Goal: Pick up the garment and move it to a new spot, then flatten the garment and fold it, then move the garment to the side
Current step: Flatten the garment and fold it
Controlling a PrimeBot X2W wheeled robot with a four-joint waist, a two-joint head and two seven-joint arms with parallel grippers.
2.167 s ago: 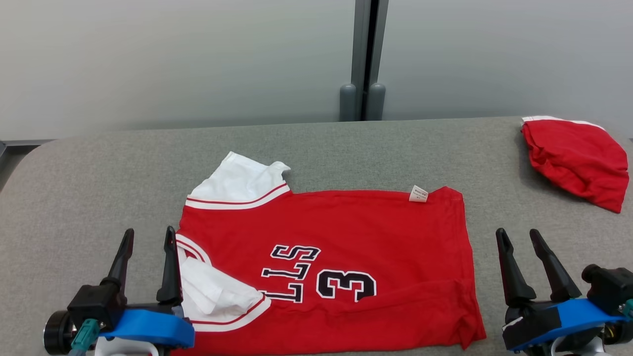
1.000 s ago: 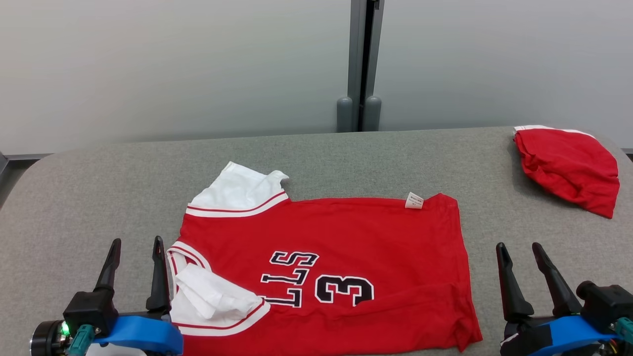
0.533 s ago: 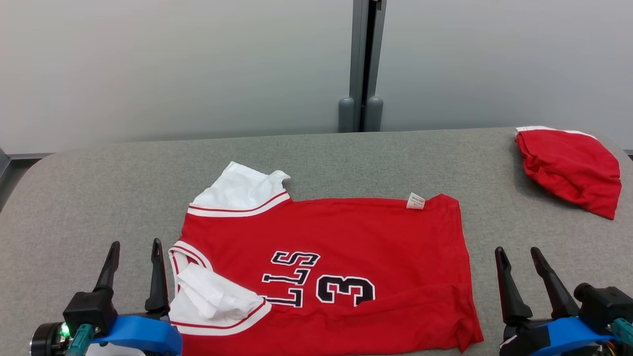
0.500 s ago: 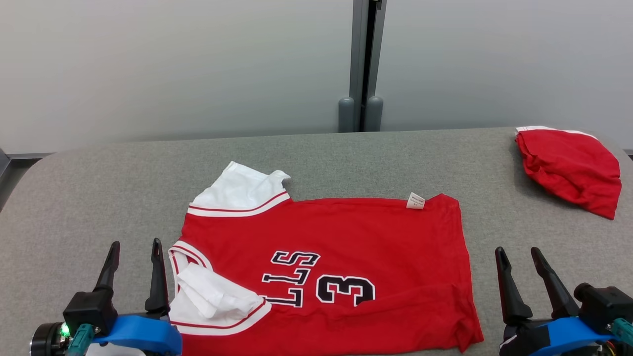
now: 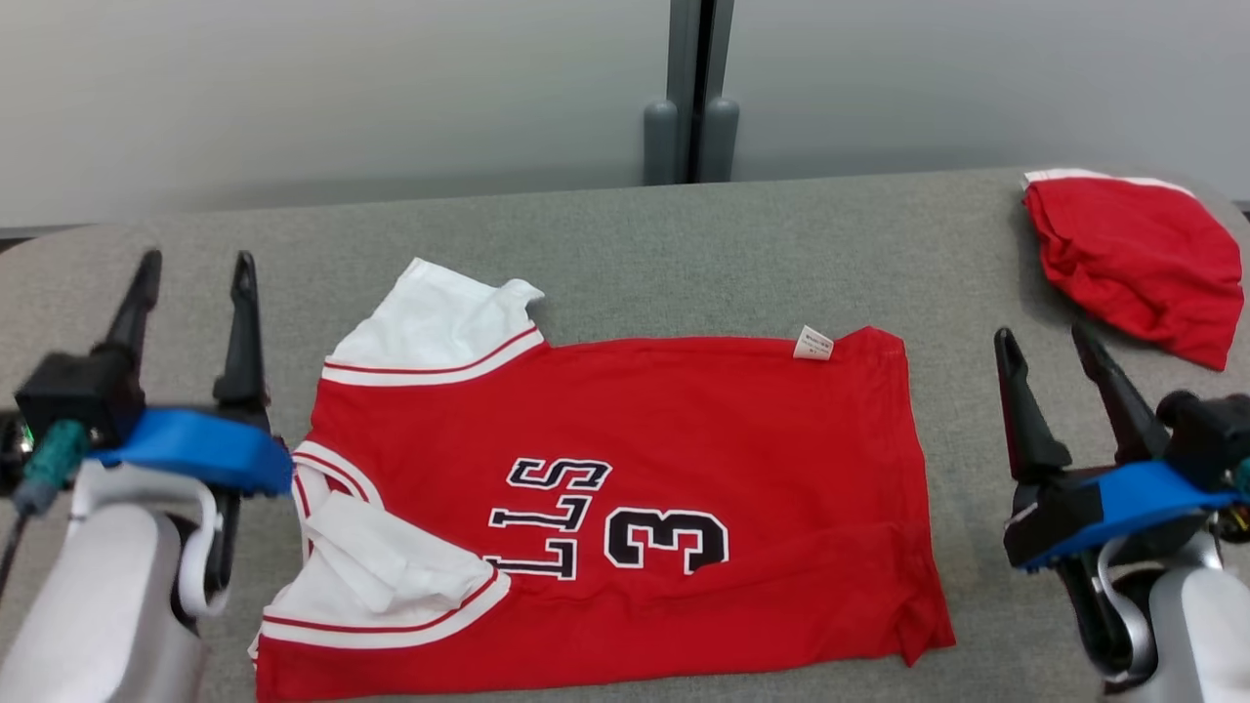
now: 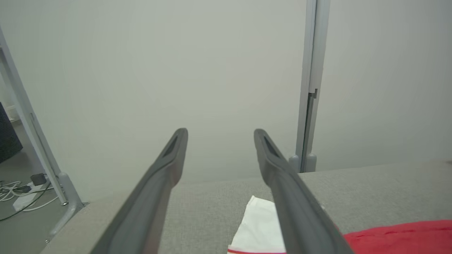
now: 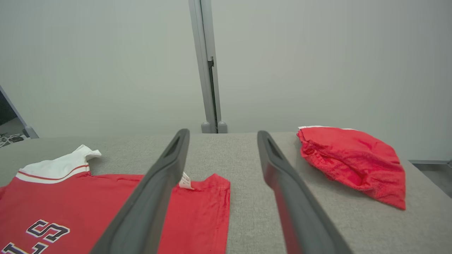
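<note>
The garment (image 5: 625,488) is a red jersey with white sleeves and a black "3". It lies spread on the grey padded table (image 5: 684,244), collar to the left, hem to the right, the near sleeve folded over. My left gripper (image 5: 193,273) hovers open just left of the far white sleeve (image 6: 259,225), nothing between its fingers. Right of the hem, my right gripper (image 5: 1041,347) stands open and empty too. In the right wrist view the jersey's hem corner (image 7: 208,208) with its small tag lies at the lower left.
A second red garment (image 5: 1138,259) lies bunched at the table's far right corner, also in the right wrist view (image 7: 353,162). A grey partition post (image 5: 688,93) stands behind the table. Cables (image 6: 17,197) lie on the floor beyond the table's left end.
Both arms have risen and reached forward over the table, fingers still apart. The head camera tilted and shifted a little. The jersey lies as before.
</note>
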